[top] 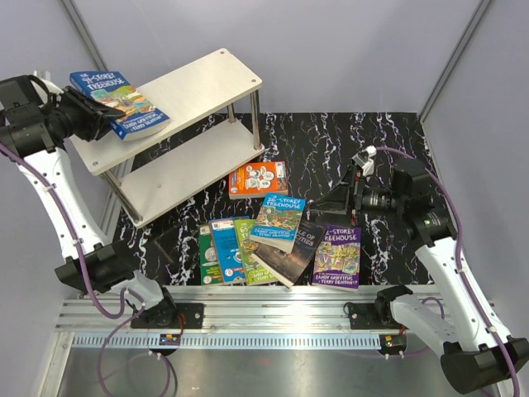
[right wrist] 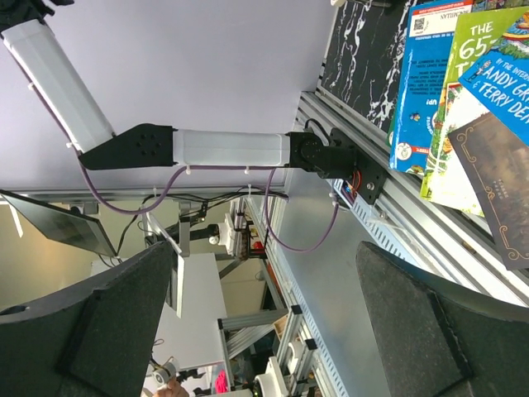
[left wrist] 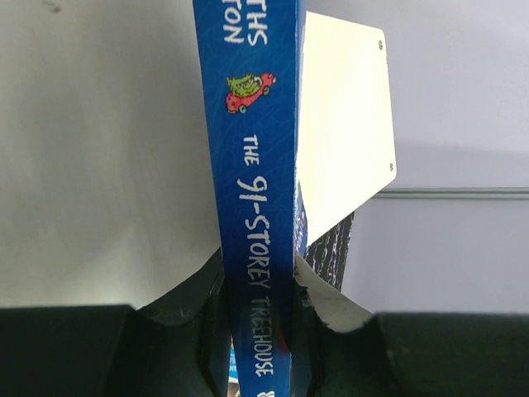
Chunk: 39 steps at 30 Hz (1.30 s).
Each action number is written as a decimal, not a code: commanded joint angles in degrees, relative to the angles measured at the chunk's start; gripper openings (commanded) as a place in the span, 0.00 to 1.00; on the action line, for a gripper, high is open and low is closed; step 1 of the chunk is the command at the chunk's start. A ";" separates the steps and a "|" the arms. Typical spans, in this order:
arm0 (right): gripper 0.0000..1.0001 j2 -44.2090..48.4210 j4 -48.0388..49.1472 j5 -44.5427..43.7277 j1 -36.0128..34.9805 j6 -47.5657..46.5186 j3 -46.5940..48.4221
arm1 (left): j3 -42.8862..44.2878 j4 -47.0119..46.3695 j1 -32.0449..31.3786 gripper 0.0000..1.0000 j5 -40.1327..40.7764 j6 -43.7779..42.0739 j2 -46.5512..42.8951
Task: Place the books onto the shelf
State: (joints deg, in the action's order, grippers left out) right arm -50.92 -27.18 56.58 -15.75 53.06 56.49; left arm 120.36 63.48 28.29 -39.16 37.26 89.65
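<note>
My left gripper [top: 97, 114] is shut on a blue "91-Storey Treehouse" book [top: 120, 102], held over the left end of the shelf's [top: 198, 83] top board. In the left wrist view the book's spine [left wrist: 256, 190] runs between the jaws of the gripper [left wrist: 260, 339], with the pale board [left wrist: 99, 165] behind it. I cannot tell whether the book touches the board. Several books lie on the marbled mat: an orange one [top: 258, 179], a teal one [top: 279, 222], a dark one [top: 299, 250] and a purple one [top: 337, 256]. My right gripper [top: 335, 198] hovers open above them, holding nothing [right wrist: 264, 331].
The shelf's lower board [top: 194, 169] carries nothing that shows. More overlapping books [top: 225, 252] lie near the mat's front edge, also seen in the right wrist view [right wrist: 446, 91]. An aluminium rail [top: 273, 310] runs along the near side. Grey walls enclose the table.
</note>
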 commanded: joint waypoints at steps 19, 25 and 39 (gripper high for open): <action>1.00 3.63 -1.73 2.22 -0.42 -1.90 -4.55 | 11.83 20.36 4.92 0.21 2.41 -11.33 5.27; 1.00 4.16 -2.62 2.13 -0.51 -2.34 -5.34 | 9.20 19.57 5.28 0.20 3.73 -11.77 4.75; 1.00 4.51 -3.49 1.52 -0.42 -3.14 -6.13 | 8.49 21.24 5.81 0.56 1.45 -12.21 5.54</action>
State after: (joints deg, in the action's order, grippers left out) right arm -47.24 -29.93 57.08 -15.77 50.94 50.68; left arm 128.73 78.61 33.80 -36.16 26.09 95.44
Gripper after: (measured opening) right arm 0.994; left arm 0.543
